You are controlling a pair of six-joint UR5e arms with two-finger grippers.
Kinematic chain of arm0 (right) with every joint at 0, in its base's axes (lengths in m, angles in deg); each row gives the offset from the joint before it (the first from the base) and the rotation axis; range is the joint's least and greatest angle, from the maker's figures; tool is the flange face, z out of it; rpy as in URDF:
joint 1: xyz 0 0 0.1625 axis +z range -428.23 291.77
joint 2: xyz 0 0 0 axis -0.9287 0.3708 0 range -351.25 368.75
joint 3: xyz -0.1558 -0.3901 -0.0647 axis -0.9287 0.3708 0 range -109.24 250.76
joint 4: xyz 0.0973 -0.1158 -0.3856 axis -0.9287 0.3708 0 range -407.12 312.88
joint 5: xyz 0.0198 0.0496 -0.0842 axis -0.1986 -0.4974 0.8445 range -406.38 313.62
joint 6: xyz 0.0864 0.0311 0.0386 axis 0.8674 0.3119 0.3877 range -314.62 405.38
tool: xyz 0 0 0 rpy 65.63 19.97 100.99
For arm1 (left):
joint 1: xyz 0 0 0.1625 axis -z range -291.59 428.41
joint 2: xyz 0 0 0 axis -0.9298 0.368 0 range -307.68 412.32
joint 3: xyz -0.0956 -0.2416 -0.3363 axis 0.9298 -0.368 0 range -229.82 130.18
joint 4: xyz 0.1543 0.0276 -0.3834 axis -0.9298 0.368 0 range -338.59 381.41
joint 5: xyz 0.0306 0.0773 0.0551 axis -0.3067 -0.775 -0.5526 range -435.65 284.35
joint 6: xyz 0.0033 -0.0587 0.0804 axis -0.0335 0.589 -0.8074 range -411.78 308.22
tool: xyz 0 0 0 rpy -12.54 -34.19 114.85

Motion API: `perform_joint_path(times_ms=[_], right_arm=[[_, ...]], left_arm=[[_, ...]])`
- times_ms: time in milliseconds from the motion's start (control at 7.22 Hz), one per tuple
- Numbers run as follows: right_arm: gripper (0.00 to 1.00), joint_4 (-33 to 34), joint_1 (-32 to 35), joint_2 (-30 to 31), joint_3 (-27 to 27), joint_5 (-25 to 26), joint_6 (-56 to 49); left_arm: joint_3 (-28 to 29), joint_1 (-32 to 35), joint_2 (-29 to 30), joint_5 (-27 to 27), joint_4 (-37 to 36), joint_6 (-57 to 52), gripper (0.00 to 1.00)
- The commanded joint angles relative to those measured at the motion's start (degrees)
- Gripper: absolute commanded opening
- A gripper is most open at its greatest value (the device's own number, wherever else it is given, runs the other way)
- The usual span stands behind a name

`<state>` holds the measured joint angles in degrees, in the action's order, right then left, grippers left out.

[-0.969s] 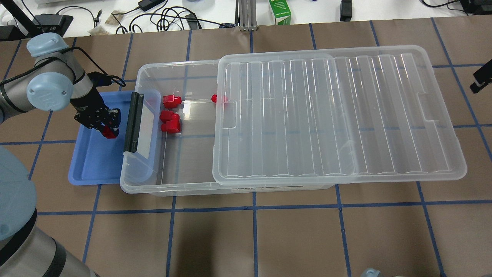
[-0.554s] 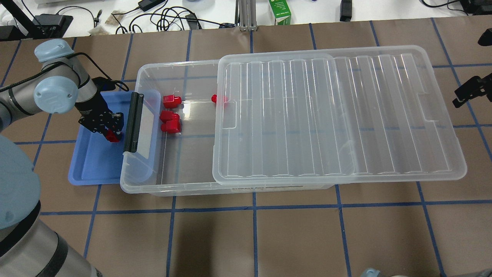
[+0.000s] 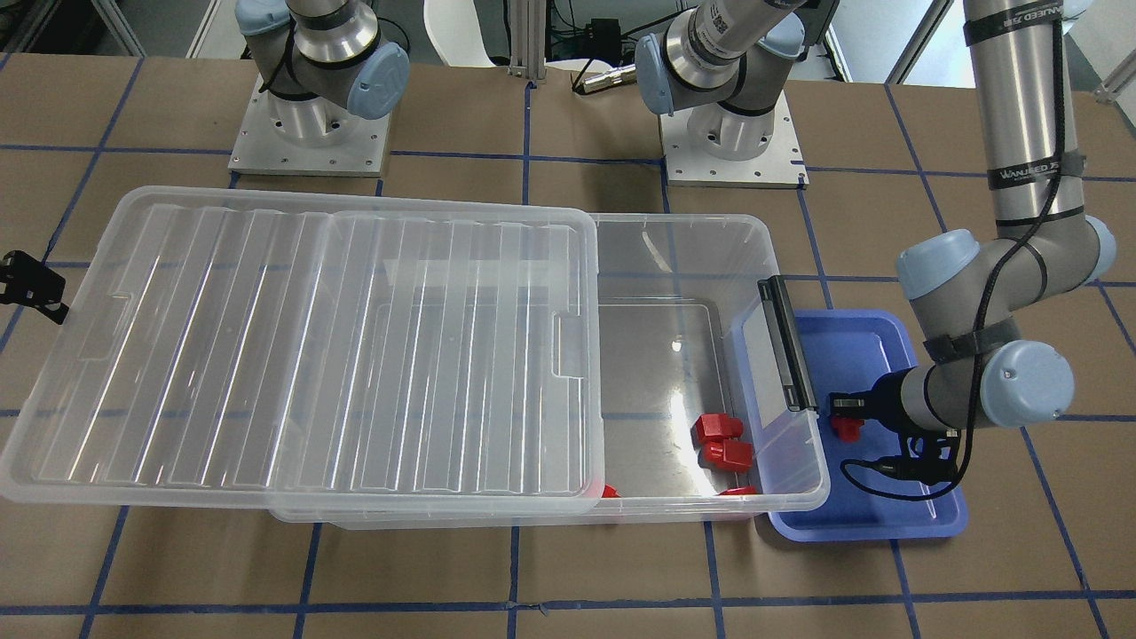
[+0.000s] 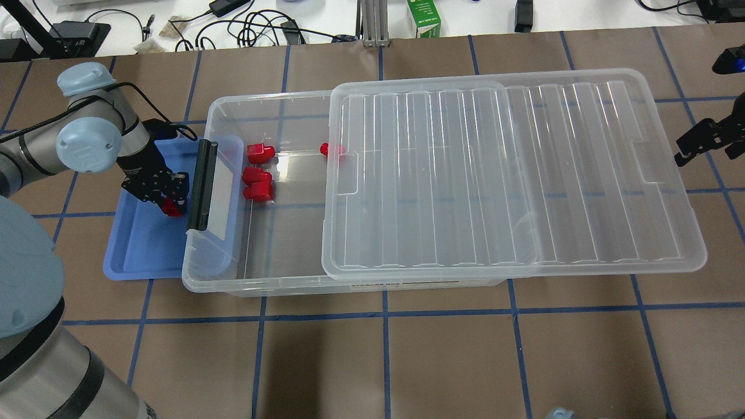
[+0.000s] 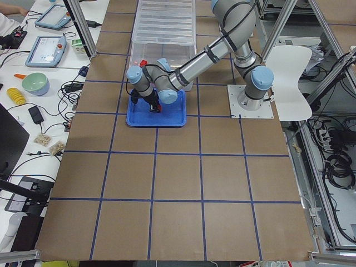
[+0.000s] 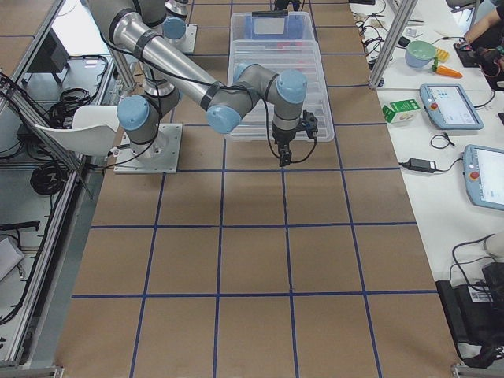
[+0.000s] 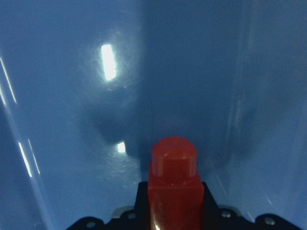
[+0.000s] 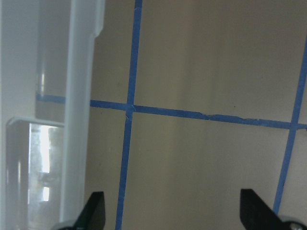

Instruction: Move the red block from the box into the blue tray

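Observation:
My left gripper [image 4: 173, 201] is shut on a red block [image 4: 171, 208] and holds it low over the blue tray [image 4: 137, 256], close to the box's black clip handle [image 4: 201, 185]. The left wrist view shows the red block [image 7: 173, 178] between the jaws, stub pointing at the blue tray floor [image 7: 67, 120]. Several more red blocks [image 4: 258, 174] lie in the open end of the box [image 4: 262, 287]. My right gripper [image 8: 172, 215] is open and empty above the table, beside the lid's right end [image 4: 669, 174].
The ribbed clear lid [image 4: 500, 174] is slid to the right and covers most of the box. One red block [image 4: 332, 149] lies partly under the lid's edge. Cables and a green carton [image 4: 423, 17] lie past the table's far edge.
My left gripper has moved a little down with the red block still in it. My right gripper has come in from the right edge toward the lid.

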<state>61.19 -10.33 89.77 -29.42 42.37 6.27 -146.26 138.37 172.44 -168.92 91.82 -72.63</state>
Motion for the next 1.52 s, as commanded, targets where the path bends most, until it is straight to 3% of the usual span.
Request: perform_joint_path(times_ms=[0, 277, 415, 692, 969, 1385], right_arm=[[1.0, 0.23, 2.65, 0.27, -0.45, 0.02, 2.61], [1.0, 0.05, 5.02, 0.54, -0.45, 0.11, 5.15], [1.0, 0.23, 7.55, 0.54, -0.45, 0.19, 8.31], [1.0, 0.32, 12.48, 0.54, -0.45, 0.2, 15.33], [1.0, 0.4, 18.01, 0.54, -0.45, 0.11, 23.94], [1.0, 1.37, 20.59, 0.19, -0.28, 0.11, 25.92]], left_arm=[[0.12, 0.0, 0.2, -0.07, -0.01, 0.55, 0.6], [0.82, 0.09, 0.02, -0.07, 0.17, 0.55, 0.93], [1.0, 0.26, -1.28, -0.16, 0.34, 0.73, 1.0], [3.97, 0.53, -5.05, 0.11, 2.18, 0.73, 1.0], [7.83, 1.23, -10.32, 0.37, 8.4, 0.73, 1.0], [11.97, 6.47, -19.64, 3.44, 18.78, 5.26, 1.0]])
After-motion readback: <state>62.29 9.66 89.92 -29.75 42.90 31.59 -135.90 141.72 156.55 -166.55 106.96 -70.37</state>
